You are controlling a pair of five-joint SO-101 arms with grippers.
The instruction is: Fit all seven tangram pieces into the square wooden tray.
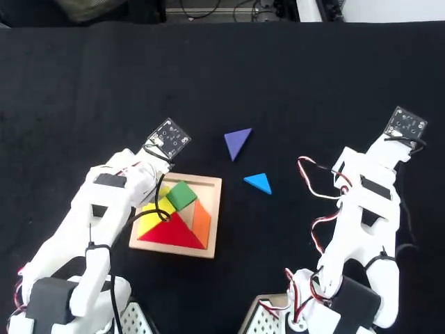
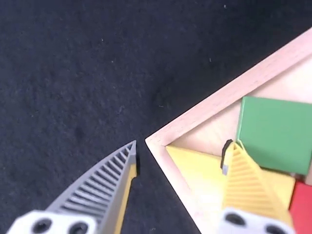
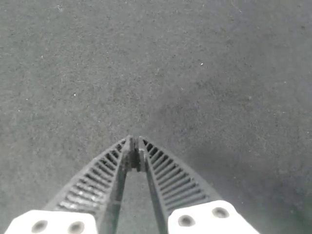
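purple triangle [image 1: 238,142] and blue triangle [image 1: 259,183] lie right of the tray [image 1: 208,182]: likely light, stiff, slick; pinch across flat sides. left gripper [image 2: 183,146] straddles the tray corner, fingers wide; right gripper [image 3: 135,141] has fingers together.

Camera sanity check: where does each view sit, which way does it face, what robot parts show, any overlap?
High: fixed overhead, facing down; left arm over the tray, right arm over cloth.
Left wrist: on the left arm, facing down past open left fingers at the tray corner.
Right wrist: on the right arm, facing down past shut right fingers at cloth.
Shared: high and left wrist both show the tray and green piece.
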